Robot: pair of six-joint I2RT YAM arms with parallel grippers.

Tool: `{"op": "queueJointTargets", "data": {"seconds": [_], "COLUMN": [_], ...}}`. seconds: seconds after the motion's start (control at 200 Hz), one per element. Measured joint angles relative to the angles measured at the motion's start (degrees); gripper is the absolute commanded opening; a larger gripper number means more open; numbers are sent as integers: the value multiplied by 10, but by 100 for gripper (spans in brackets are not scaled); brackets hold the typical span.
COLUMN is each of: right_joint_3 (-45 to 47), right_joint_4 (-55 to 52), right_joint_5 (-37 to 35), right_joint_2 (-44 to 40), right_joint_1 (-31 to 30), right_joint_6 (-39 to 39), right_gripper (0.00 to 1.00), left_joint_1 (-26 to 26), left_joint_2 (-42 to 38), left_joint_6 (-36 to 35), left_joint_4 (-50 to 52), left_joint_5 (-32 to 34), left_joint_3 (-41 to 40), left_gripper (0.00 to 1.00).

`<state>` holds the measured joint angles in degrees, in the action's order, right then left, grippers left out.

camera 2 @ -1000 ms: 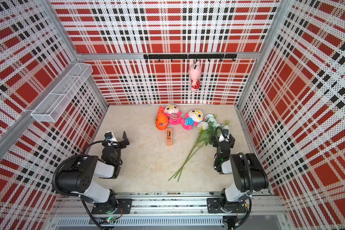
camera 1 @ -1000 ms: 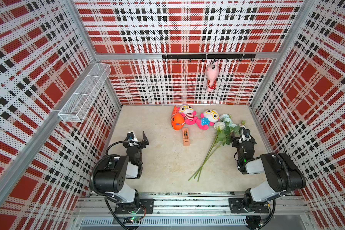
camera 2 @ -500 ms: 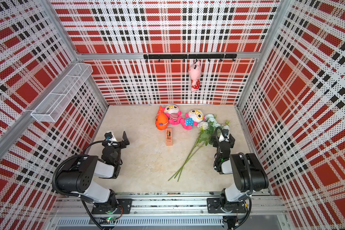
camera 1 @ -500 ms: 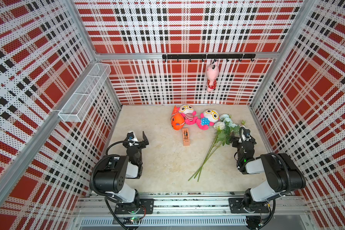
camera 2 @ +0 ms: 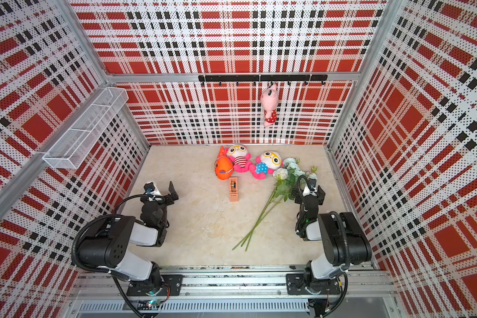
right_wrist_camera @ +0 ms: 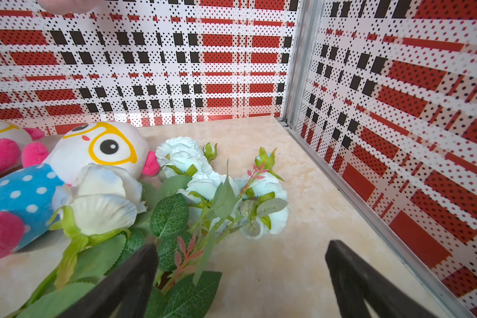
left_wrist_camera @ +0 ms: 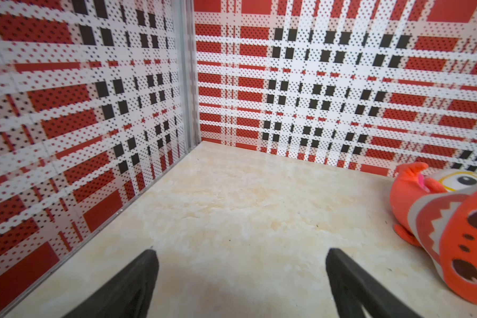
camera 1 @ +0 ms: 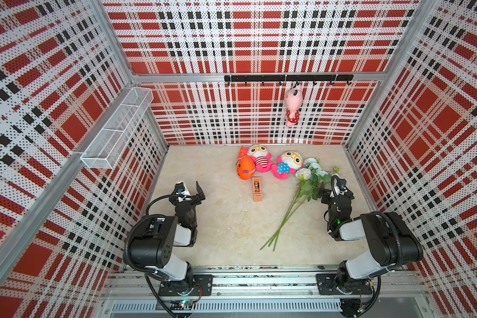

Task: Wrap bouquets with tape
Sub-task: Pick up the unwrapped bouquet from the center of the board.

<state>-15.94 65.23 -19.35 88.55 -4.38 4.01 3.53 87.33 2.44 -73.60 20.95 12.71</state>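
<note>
In the left wrist view the orange plush fish (left_wrist_camera: pixel 452 234) is cut off by the picture's edge, and of the doll behind it only one eye with a yellow rim is seen. In the right wrist view the lower leaves of the bouquets (right_wrist_camera: pixel 176 209) are partly covered by a dark finger (right_wrist_camera: pixel 127 283), and the stems are cut off at the edge. In both top views the roll inside the tape (camera 1: pixel 257 189) is too small to be read.

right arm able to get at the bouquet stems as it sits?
Probably yes. The right pincer is open beside the bouquet, whose stems lie bare on the tabletop toward the front middle; nothing covers them.
</note>
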Motion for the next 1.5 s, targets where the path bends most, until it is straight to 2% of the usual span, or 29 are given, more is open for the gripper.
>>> {"op": "queueJointTargets", "data": {"seconds": [0.115, 0.21, 0.281, 0.336, 0.376, 0.426, 0.541, 0.671, 0.837, 0.962, 1.223, 1.328, 1.498], "right_joint_3": [-19, -74, -117, -138, -146, -155, -185, -201, -249, -307, -319, -320, -320], "right_joint_4": [-89, -190, -282, -330, -362, -420, -547, -623, -705, -755, -788, -787, -771], "right_joint_5": [-70, -109, -43, 42, 74, 97, 98, 96, 33, -14, -58, -55, -48], "right_joint_2": [-75, -159, -218, -250, -266, -278, -257, -182, -45, 23, 45, 56, 73], "right_joint_1": [-47, -64, -22, 32, 56, 49, -70, -170, -264, -291, -289, -289, -289], "right_joint_6": [-8, 51, 135, 208, 252, 295, 363, 430, 495, 525, 556, 561, 570], "right_gripper": [100, 100, 100, 100, 100, 100, 100, 100, 100, 100, 100, 89, 60], "left_joint_1": [40, 34, -21, -76, -109, -136, -138, -72, -1, 4, 4, 4, 4], "left_joint_2": [-112, -261, -357, -398, -410, -409, -371, -307, -255, -243, -211, -204, -199], "left_joint_6": [13, 104, 186, 232, 259, 282, 299, 278, 222, 188, 140, 128, 116], "left_joint_4": [67, 117, 177, 200, 213, 231, 271, 322, 363, 381, 430, 437, 445], "left_joint_5": [80, 110, 68, 15, -24, -71, -167, -217, -254, -268, -285, -287, -294], "left_joint_3": [14, 12, 16, 16, 16, 17, 26, 67, 130, 138, 146, 151, 153], "left_gripper": [98, 98, 98, 98, 98, 98, 98, 98, 98, 98, 98, 98, 98]}}
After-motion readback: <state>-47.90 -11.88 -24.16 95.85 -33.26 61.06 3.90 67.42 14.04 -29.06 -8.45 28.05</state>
